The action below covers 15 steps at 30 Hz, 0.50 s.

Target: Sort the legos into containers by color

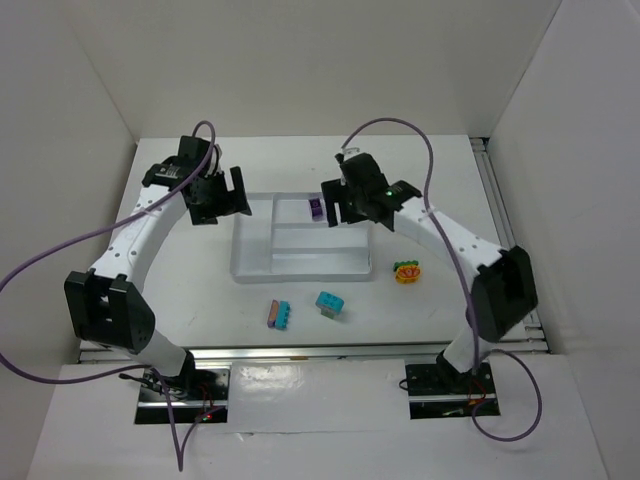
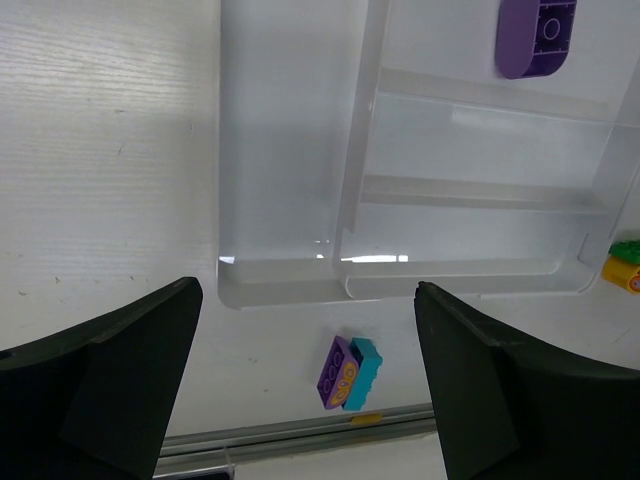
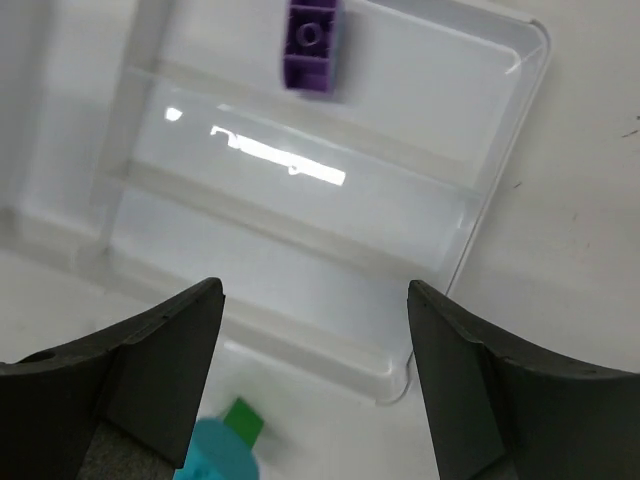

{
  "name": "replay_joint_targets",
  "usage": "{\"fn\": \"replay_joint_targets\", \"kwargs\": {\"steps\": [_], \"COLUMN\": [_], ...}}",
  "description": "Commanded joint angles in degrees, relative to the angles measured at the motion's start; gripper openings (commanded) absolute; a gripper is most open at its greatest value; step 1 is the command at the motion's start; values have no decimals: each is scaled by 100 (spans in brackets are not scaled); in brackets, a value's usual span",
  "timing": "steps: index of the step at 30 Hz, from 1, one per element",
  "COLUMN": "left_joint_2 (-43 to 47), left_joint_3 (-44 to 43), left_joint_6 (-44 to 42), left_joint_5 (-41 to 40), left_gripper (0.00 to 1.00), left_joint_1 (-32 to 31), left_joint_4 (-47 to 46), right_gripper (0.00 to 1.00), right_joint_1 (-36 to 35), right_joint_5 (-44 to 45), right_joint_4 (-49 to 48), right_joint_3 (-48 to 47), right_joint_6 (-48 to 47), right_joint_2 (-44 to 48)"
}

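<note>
Top view: the tray (image 1: 250, 268) sits mid-surface (image 1: 190, 300). One purple brick (image 1: 316, 208) lies in its far long section. The right hand (image 1: 338, 205) is just beside the brick, and the left hand (image 1: 226, 195) is at the tray's far left corner. Three mixed pieces lie outside the tray: a purple-cyan stack (image 1: 280, 316), a cyan-green piece (image 1: 330, 304) and an orange-green stack (image 1: 407, 271).

Left wrist view: the left hand's fingers stand apart, empty, over the tray's far left corner.

Right wrist view: the right hand is spread and holds nothing, above the long sections. It should probably rise clear of the walls, then go for the cyan-green piece, which is in its view. Splitting the stacks likely needs both hands.
</note>
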<state>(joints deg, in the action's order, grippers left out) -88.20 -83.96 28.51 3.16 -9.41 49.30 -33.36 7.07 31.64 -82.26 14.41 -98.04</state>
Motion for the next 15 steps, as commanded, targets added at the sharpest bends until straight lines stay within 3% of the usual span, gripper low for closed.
{"fn": "replay_joint_targets", "kwargs": {"steps": [1,5,9,15], "left_joint_2": [15,-57,-179,-180], "left_joint_3": [-243,-358,-524,-577], "left_joint_6": [-100,-100,-100,-153], "left_joint_5": [88,141,194,247], "left_gripper": [100,100,100,100], "left_joint_1": [9,-43,-43,-43], "left_joint_4": [-105,-105,-157,-157], "right_gripper": [81,85,85,85], "right_joint_1": [-538,-1434,-2304,-2359], "right_joint_5": [-275,-593,-269,-197], "right_joint_4": [297,597,809,809], "right_joint_3": [551,1622,1967,2030], "right_joint_6": [-229,218,580,537], "right_joint_2": [968,1559,1508,1287]}}
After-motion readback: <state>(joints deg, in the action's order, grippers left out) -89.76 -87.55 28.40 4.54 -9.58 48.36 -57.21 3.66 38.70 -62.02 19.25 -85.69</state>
